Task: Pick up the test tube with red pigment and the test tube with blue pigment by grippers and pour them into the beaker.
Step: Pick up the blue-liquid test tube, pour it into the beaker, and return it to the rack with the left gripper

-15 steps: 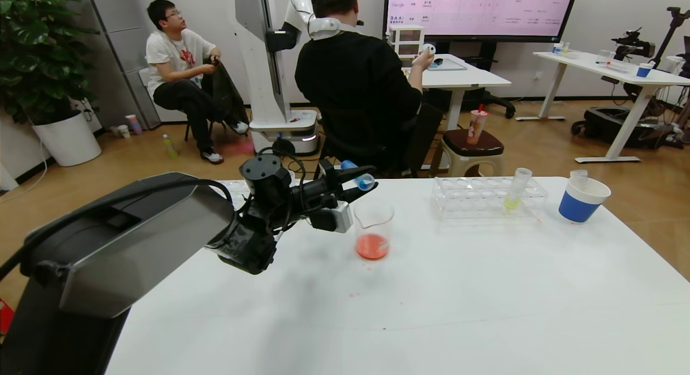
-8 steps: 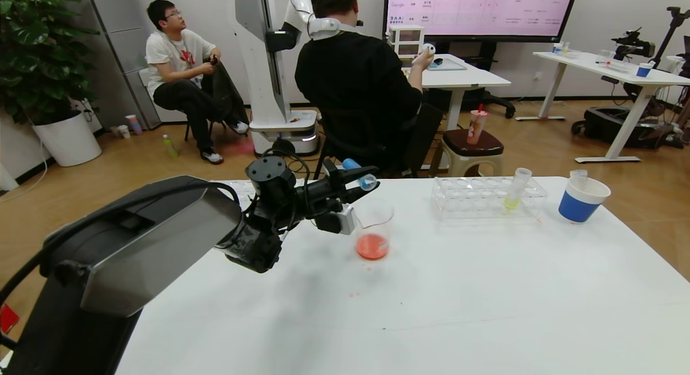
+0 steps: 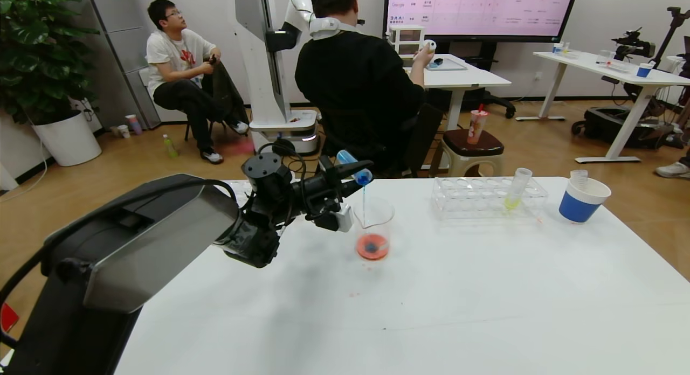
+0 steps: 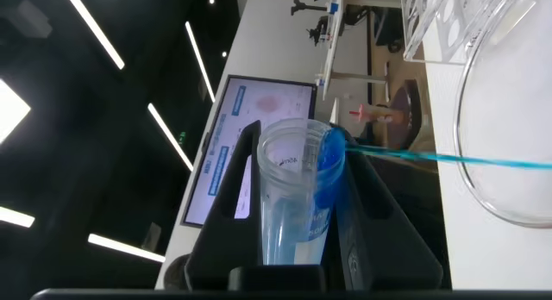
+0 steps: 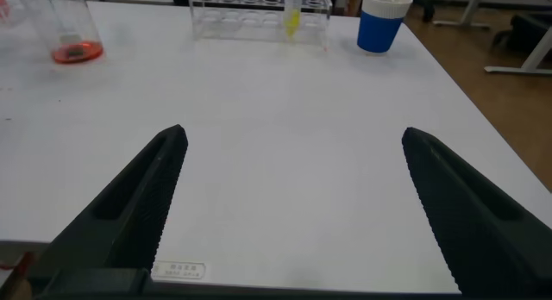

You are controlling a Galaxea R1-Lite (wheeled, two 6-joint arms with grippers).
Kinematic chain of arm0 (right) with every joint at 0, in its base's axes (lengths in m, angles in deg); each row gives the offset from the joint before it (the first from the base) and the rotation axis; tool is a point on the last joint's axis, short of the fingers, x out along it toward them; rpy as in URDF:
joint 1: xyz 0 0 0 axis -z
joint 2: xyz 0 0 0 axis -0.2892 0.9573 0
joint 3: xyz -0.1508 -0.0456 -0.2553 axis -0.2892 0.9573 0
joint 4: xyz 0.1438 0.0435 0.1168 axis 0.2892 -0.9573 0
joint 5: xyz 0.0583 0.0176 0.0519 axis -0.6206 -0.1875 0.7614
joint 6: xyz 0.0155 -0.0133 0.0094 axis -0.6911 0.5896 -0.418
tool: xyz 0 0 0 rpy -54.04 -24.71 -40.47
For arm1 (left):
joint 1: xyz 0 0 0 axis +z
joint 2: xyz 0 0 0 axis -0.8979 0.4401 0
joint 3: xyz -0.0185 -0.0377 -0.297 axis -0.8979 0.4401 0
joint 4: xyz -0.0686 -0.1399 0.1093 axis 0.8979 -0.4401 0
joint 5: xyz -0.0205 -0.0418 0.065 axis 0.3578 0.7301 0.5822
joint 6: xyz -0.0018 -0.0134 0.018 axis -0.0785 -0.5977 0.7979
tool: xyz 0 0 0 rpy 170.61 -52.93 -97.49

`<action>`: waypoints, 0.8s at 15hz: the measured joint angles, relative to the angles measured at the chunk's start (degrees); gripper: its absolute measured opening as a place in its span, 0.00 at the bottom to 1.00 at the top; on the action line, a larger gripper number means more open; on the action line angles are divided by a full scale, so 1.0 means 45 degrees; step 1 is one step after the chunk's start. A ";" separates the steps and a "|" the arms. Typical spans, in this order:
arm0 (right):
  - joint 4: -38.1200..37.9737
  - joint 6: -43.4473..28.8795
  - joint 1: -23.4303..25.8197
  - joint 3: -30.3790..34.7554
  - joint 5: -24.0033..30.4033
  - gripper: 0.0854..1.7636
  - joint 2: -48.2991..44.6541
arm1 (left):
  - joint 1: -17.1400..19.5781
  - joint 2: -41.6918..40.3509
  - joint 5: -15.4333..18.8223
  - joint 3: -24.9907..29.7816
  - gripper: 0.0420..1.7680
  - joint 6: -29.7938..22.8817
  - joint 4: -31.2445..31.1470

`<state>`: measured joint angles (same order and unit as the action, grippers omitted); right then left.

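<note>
We tip the test tube with blue pigment (image 3: 353,167), clamped in our left gripper (image 3: 350,180), so it streams into the beaker (image 3: 373,227) below; the right gripper (image 5: 293,205) gapes wide.

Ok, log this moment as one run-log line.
left gripper: shut on tilted clear blue-liquid test tube | pouring into clear glass beaker | right gripper: open, idle above white table

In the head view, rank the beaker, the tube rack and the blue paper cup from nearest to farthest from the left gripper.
1. Beaker: just below the left gripper, which holds the test tube with blue pigment tipped over it.
2. Tube rack: farther to the right.
3. Blue paper cup: beyond the rack, near the table's right edge.
</note>
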<state>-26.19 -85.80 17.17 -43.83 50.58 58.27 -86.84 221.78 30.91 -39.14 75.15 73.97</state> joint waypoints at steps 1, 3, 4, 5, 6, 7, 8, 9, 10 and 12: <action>0.0000 0.0000 0.0000 0.0000 0.0000 0.98 0.0000 | -0.0019 0.0019 0.0000 -0.0049 0.27 0.0030 0.0000; 0.0000 0.0000 0.0000 0.0000 0.0000 0.98 0.0000 | -0.0024 0.0057 0.0005 -0.0108 0.27 0.0282 0.0000; 0.0000 0.0000 0.0000 0.0000 0.0000 0.98 0.0000 | 0.0011 0.0076 -0.0003 -0.0122 0.27 0.0423 0.0000; 0.0005 0.0000 0.0000 0.0000 -0.0005 0.98 0.0000 | 0.0030 0.0100 -0.0008 -0.0127 0.27 0.0479 0.0005; 0.0005 0.0000 0.0000 0.0000 0.0003 0.98 0.0000 | 0.0060 0.0130 -0.0019 -0.0127 0.27 0.0526 0.0008; 0.0005 -0.0005 0.0000 0.0000 0.0000 0.98 0.0000 | 0.0068 0.0146 -0.0092 -0.0135 0.27 0.0767 0.0008; 0.0000 0.0000 0.0000 0.0000 0.0003 0.98 0.0000 | 0.0103 0.0146 -0.0141 -0.0152 0.27 0.1200 0.0008; 0.0005 0.0000 0.0000 0.0000 0.0000 0.98 0.0000 | 0.0154 0.0135 -0.0154 -0.0160 0.27 0.1441 0.0008; 0.0000 0.0000 0.0000 0.0000 -0.0005 0.98 0.0000 | 0.0209 0.0141 -0.0165 -0.0179 0.27 0.1582 0.0014; 0.0005 0.0000 0.0000 0.0000 0.0000 0.98 0.0000 | 0.0238 0.0146 -0.0165 -0.0233 0.27 0.1869 0.0014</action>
<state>-26.17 -85.80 17.17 -43.83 50.58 58.27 -85.77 222.44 30.16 -40.18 83.56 74.03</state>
